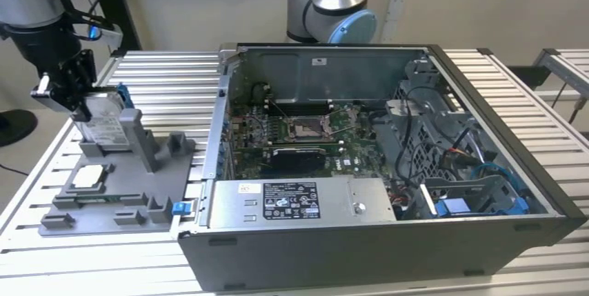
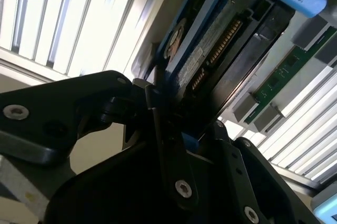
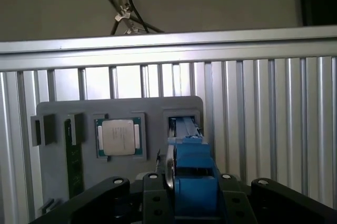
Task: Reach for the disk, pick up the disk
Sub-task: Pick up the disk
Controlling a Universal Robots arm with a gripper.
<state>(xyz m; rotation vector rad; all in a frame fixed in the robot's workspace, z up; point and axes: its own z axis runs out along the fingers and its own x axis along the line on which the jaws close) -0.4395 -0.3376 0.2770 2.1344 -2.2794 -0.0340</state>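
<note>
On the exterior view's left, the hand [image 1: 74,103] hangs over the grey holder [image 1: 124,203] and is closed tight on the top of the disk [image 1: 103,123]. The disk stands on its edge in a slot of the holder. A small chip [image 1: 90,175] lies just beside it. The holder sits on the ribbed surface [image 1: 165,75]. An open computer case [image 1: 387,241] is to the right.

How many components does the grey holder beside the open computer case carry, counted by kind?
disk: 1
processor chip: 1
memory stick: 1
Total: 3
</note>
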